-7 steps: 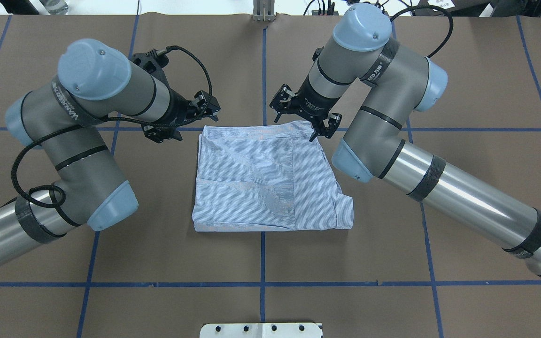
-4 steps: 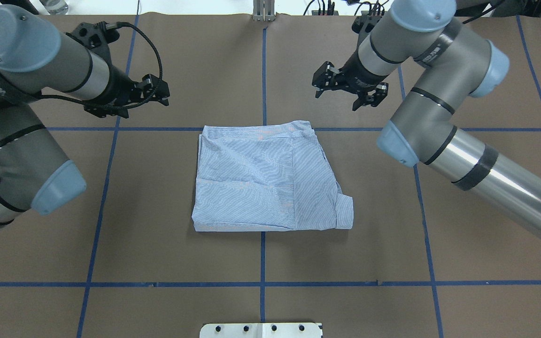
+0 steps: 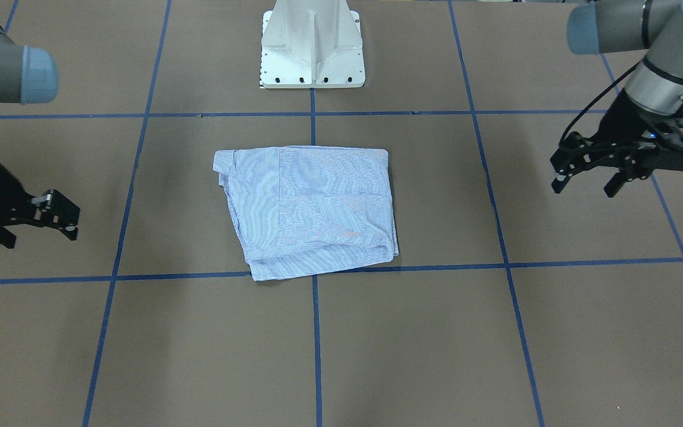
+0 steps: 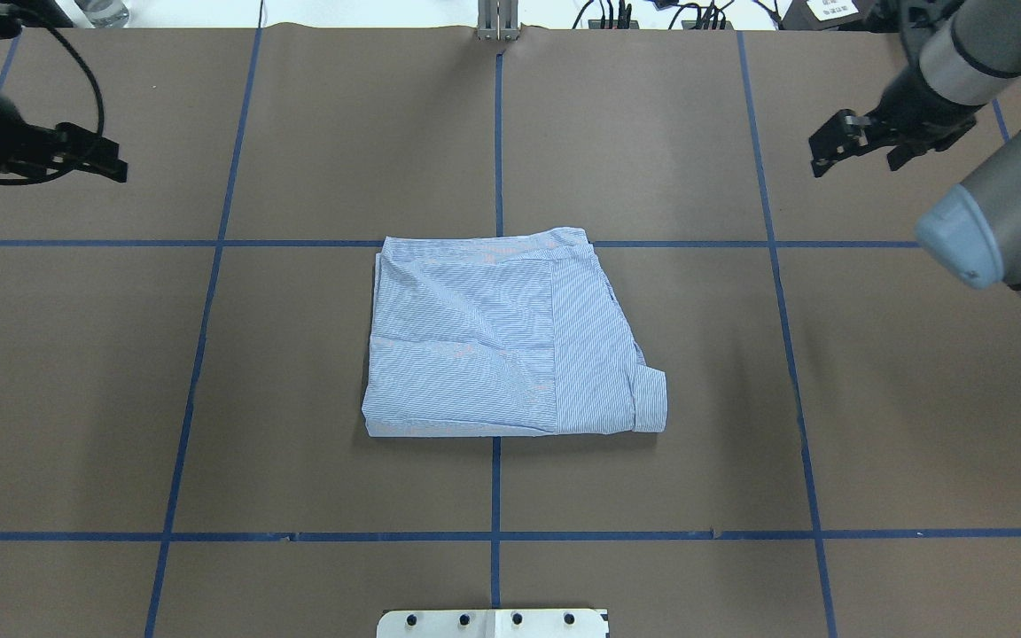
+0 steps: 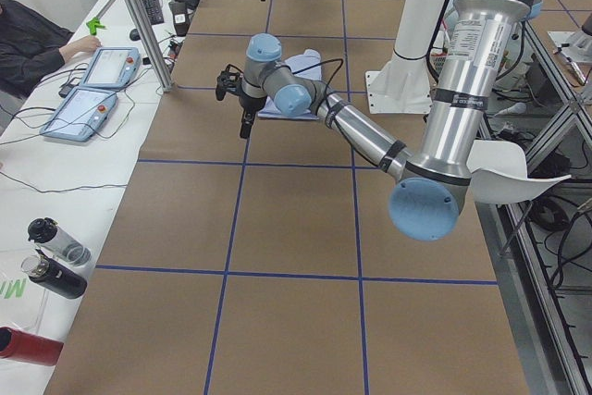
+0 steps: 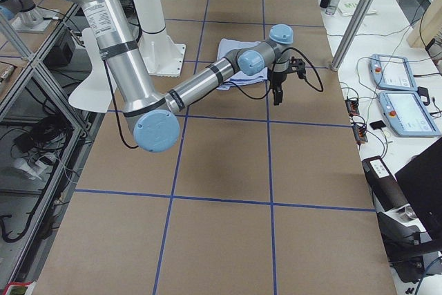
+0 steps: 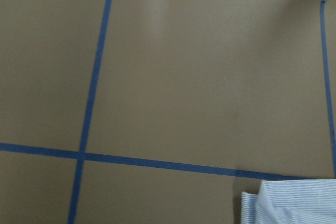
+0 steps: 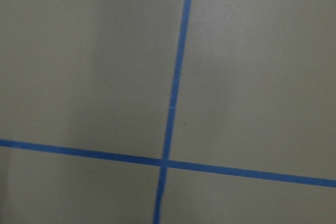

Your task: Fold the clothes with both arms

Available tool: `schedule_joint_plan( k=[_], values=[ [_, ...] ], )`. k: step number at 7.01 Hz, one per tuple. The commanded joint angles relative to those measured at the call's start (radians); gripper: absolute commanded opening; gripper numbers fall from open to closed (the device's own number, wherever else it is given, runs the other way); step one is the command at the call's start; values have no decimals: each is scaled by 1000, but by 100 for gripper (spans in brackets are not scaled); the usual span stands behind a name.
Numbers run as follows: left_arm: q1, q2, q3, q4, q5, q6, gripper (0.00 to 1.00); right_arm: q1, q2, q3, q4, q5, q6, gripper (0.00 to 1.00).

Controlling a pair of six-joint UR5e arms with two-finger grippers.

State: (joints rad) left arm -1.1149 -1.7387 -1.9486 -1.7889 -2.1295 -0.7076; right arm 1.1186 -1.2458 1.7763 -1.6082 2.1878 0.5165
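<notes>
Shirt [image 4: 510,337] lies folded mid-frame, light and limp; I'd pinch corners. Left end effector [image 3: 583,190] and right end effector [image 4: 854,166] hang spread.

shirt [image 4: 493,337]: thin woven cloth, matt, softly creased
table cover [image 4: 298,372]: brown sheet that looks like paper, matt, smooth
tape lines [image 4: 495,496]: blue, smooth, faint sheen
left arm [image 5: 464,90], right arm [image 6: 110,39]: smooth silver metal tubes, satin shine
joint caps [image 4: 958,235]: light blue, look like plastic, matt
left gripper [image 3: 584,187], right gripper [image 4: 856,161]: black, matt
base [image 3: 312,53]: white painted metal, half-glossy
</notes>
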Motion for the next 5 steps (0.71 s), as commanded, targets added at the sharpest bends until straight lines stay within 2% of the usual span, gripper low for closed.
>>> schedule_joint_plan(
  k=[1,3,5],
  values=[
    [-188,143,10,8,-87,351,99,178,-203,41,-24,74,-325,100],
    [-392,214,101,0,-217,518,99,361,-366,40,-30,138,-574,100],
    [-427,225,116,-9,-211,519,100,407,-400,35,-19,144,-581,100]
  ],
)
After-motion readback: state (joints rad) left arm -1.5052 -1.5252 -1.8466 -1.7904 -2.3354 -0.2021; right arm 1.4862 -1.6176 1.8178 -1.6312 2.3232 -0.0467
